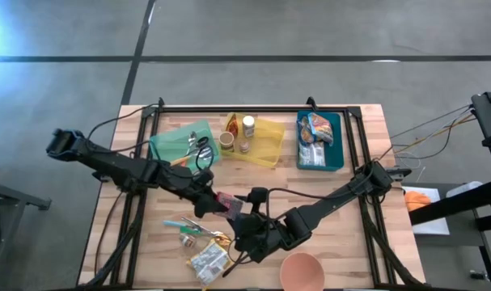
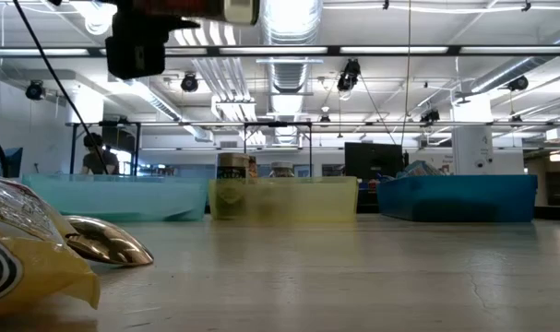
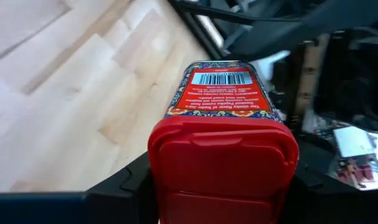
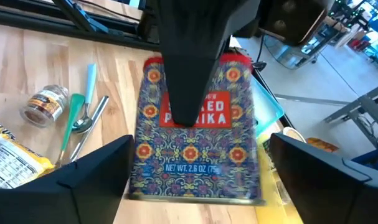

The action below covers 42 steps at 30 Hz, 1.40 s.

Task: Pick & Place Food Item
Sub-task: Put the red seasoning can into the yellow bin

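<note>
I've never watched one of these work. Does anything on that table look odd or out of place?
One thing: a red-lidded paprika tin is off the table, gripped by the left gripper, with the open right gripper around it. Packets and cutlery lie loose near the front edge, unlike the items sorted into trays.

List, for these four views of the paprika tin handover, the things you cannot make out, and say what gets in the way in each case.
- High view: the paprika tin is partly covered by both end effectors.
- Right wrist view: the tin's label is partly hidden by the left end effector's dark finger.
- Left wrist view: the tin's lower end is cut off by the picture's edge.
- Low view: the yellow bin's jars are blurred; the gold spoon's handle is hidden by the yellow packet, which is cut off at the left edge.
</note>
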Available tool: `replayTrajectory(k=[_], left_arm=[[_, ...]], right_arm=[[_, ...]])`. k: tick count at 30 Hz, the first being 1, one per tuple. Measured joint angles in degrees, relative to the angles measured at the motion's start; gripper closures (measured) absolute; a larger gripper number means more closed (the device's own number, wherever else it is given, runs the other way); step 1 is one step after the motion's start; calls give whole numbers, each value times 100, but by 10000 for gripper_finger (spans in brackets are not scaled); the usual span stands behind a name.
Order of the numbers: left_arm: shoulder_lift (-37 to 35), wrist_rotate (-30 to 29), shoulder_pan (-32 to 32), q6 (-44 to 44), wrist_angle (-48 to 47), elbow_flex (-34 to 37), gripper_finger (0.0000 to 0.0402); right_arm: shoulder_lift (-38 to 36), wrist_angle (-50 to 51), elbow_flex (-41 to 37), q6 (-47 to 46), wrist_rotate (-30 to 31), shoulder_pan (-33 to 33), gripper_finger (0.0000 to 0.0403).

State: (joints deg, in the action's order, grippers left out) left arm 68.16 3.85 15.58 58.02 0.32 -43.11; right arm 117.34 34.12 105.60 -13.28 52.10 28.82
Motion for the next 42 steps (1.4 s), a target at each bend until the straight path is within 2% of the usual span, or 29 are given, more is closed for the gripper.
replayTrajectory(k=[6,10,13,18,26,30,34,42], left_arm=[[-138,-87,-223,-80,-608,-54,197],[-168,-151,-401,-188,-1289,-350,197],[-128,-194,-582,-475,-2008,-751,197],[-72,-277,-1000,-955,-3136,-1411,197],[7,-192,-1635,-1550,-3469,-1984,197],[376,-90,-1828,-1868,-3646,-2224,197],[905,-63,-2082,-2379,-3931,-2680,197],[1922,-81,-2553,-3699,-4904,-3764,197]], right_arm=[[0,254,-26,-96,50,3,60],[0,742,-26,-466,189,4,77],[0,1355,-26,-979,472,4,88],[0,2436,-28,-2063,501,0,110],[0,3731,-30,-3238,459,4,146],[0,4116,-49,-3696,396,5,164],[0,4191,-71,-3922,1,4,176],[-163,4609,-245,-4317,-126,17,179]])
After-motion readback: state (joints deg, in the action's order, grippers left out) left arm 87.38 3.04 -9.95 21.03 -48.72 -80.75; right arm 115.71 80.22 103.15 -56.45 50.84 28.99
